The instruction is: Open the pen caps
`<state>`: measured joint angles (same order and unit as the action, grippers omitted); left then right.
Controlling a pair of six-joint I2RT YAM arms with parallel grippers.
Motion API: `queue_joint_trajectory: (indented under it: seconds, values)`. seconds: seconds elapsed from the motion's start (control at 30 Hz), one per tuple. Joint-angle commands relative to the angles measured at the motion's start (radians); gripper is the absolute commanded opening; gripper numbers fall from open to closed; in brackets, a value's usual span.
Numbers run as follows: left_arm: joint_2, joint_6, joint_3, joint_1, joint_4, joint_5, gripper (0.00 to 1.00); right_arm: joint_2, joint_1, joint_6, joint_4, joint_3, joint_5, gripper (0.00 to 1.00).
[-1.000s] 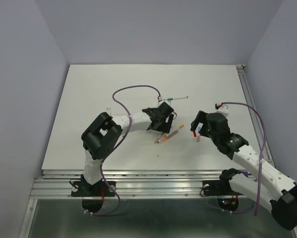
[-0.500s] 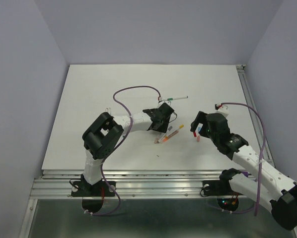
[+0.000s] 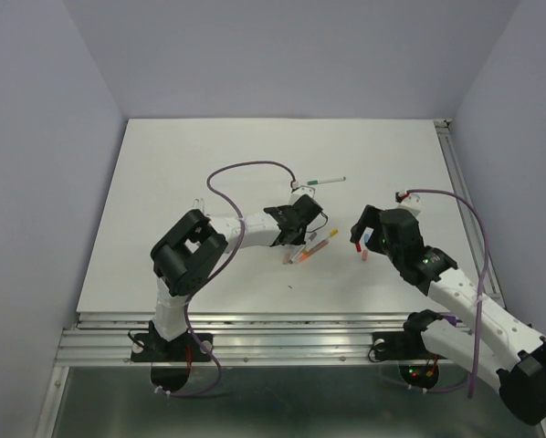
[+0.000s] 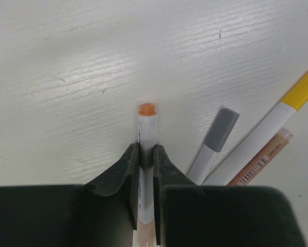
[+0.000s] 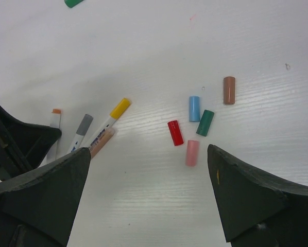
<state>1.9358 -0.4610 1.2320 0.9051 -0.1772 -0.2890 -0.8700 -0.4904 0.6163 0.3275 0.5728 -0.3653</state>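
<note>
Top: left gripper is set low at pens. Left wrist: orange-tipped pen is clamped between narrow jaws, grey cap beside it. Right wrist: right gripper is spread wide above loose caps on the table.

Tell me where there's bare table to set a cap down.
Free: the whole far strip of the table beyond the green pen, and the left side beside the left arm. Crowded: the middle, where the pen cluster and the loose caps lie between the arms.
</note>
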Motion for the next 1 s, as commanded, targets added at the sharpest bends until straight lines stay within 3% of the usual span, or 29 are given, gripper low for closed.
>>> queue_joint_trajectory:
  seconds: [0.0,0.07,0.23,0.43,0.53,0.67,0.83,0.97]
  values:
    - [0.038,-0.063,-0.072,0.017,-0.136,-0.011,0.1,0.019,0.006,-0.013,-0.053,-0.022,-0.001,1.0]
    - [0.037,-0.082,-0.066,0.017,-0.163,-0.038,0.0,0.014,0.006,-0.016,-0.061,-0.025,0.011,1.0]
    - [-0.006,-0.125,-0.008,0.015,-0.232,-0.186,0.0,0.014,0.006,-0.056,-0.093,-0.017,0.11,1.0]
    - [-0.173,-0.2,0.032,0.011,-0.289,-0.36,0.0,0.091,0.006,-0.098,-0.188,-0.054,0.289,1.0]
    - [-0.283,-0.261,0.014,0.009,-0.298,-0.429,0.0,0.143,0.006,-0.105,-0.284,-0.09,0.463,1.0]
    - [-0.446,-0.265,-0.069,0.009,-0.185,-0.397,0.0,0.147,0.006,-0.086,-0.379,-0.108,0.662,1.0]
    - [-0.681,-0.245,-0.26,0.009,0.121,-0.297,0.0,-0.01,0.001,0.021,-0.479,-0.054,0.881,1.0]
    - [-0.735,-0.309,-0.325,0.009,0.166,-0.315,0.0,-0.128,-0.056,0.111,-0.663,-0.048,0.957,1.0]
